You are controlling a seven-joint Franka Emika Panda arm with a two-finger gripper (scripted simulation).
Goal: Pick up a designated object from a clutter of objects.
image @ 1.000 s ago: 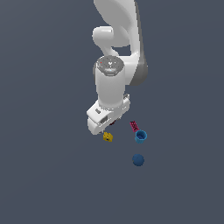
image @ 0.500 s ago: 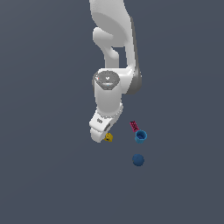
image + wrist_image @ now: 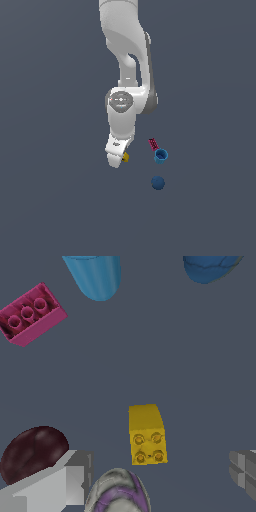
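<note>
The gripper (image 3: 160, 481) hangs low over the clutter with its fingers spread wide, holding nothing; the yellow studded brick (image 3: 146, 434) lies on the grey floor (image 3: 200, 366) between the two fingertips (image 3: 65, 478), touching neither. In the exterior view the yellow brick (image 3: 125, 157) peeks out just beside the hand's right edge. A dark maroon ball (image 3: 32, 451) and a whitish purple-streaked ball (image 3: 117, 493) sit near one fingertip. Further off lie a pink-red studded brick (image 3: 31, 314), a blue cup (image 3: 161, 156) standing open end up, its contents impossible to tell, and a blue ball (image 3: 158, 183)
</note>
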